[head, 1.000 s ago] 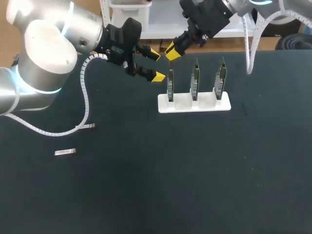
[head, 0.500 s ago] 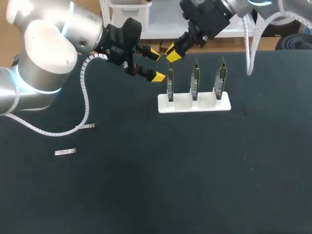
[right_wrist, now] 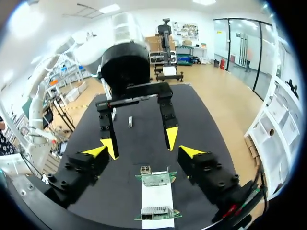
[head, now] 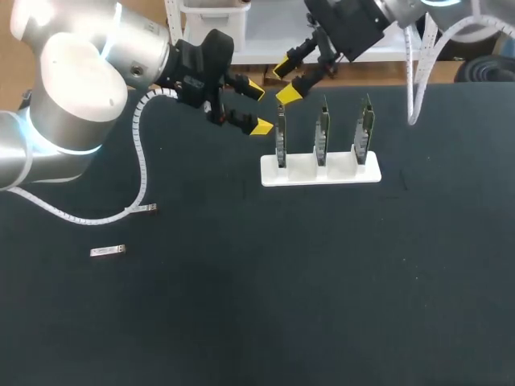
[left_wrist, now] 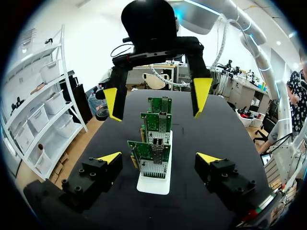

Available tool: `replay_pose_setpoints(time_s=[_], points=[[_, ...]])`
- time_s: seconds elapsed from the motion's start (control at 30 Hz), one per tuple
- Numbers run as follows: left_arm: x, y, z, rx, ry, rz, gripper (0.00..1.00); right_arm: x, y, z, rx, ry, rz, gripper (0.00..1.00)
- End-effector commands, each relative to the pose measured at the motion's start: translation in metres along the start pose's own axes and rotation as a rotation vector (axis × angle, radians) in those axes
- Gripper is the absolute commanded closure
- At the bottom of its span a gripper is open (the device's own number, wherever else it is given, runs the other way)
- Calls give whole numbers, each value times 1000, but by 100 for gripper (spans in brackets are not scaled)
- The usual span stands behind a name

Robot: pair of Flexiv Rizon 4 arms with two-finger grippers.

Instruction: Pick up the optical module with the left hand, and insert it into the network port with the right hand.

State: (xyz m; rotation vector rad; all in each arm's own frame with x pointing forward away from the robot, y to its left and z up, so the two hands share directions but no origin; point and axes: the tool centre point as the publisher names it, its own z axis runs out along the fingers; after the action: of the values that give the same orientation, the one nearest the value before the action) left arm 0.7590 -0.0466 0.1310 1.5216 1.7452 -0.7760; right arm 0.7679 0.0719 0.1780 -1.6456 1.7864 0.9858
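The left gripper (head: 257,106) and right gripper (head: 285,82) hover, jaws apart, beside the white stand (head: 320,173) of network cards (head: 321,133). Two optical modules lie well apart on the bench (head: 282,305).

The left arm (head: 80,80) is stretching in from the left side, its left gripper (head: 257,107) hanging empty with fingers spread wide. The right arm (head: 398,10) is angling down opposite, the right gripper (head: 286,81) gaping likewise, yellow tips facing the other's.

The optical modules are too small to show detail.
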Motion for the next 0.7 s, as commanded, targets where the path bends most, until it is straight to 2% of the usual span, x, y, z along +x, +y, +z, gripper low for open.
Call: replay_pose_setpoints(time_s=[0.03,0.47,0.5,0.53,0.57,0.6,0.7], points=[[-1,1,1,1,6,-2,0,14,4,-13,-7,-94,6,0],[-1,1,1,1,6,-2,0,22,6,-22,-25,-81,-22,0],[-1,1,1,1,6,-2,0,22,6,-23,-25,-81,-23,41],[-1,1,1,1,6,-2,0,22,6,-23,-24,-81,-23,63],[-1,1,1,1,6,-2,0,22,6,-23,-22,-79,-25,93],[-1,1,1,1,6,-2,0,22,6,-23,-22,-79,-26,100],[-1,1,1,1,6,-2,0,22,6,-24,-20,-74,-29,100]])
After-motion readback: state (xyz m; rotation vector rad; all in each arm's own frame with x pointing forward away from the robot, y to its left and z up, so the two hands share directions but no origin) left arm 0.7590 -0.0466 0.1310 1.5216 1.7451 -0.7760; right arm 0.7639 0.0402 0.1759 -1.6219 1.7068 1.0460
